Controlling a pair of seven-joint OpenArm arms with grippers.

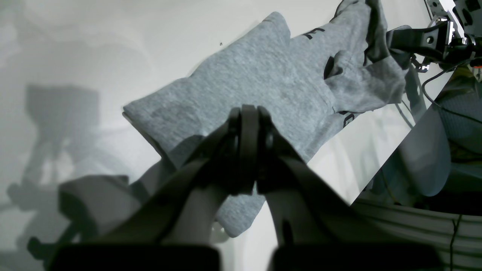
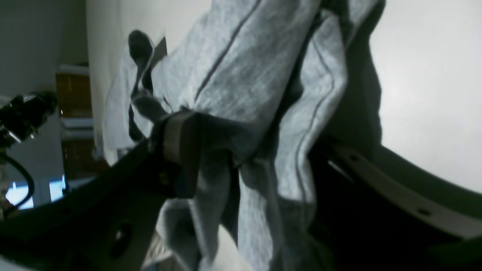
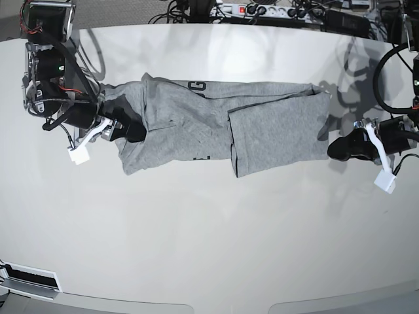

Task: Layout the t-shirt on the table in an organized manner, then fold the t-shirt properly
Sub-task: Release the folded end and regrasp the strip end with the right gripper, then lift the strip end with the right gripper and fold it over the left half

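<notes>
White table (image 3: 209, 248) carries the t-shirt (image 3: 216, 127), stretched sideways across its far half. Your right gripper (image 3: 127, 131) has its jaws spread around a bunched end of the cloth. Your left gripper (image 3: 337, 149) is pinched closed, empty, just beside the other end.

Bunched folds of the t-shirt (image 2: 241, 94) hide the far finger (image 2: 339, 158) of the right gripper (image 2: 256, 150).

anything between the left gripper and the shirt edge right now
Nothing visible does. The left gripper sits shut just off the t-shirt edge, with only bare table there. The right gripper is in the cloth at the other end.
</notes>
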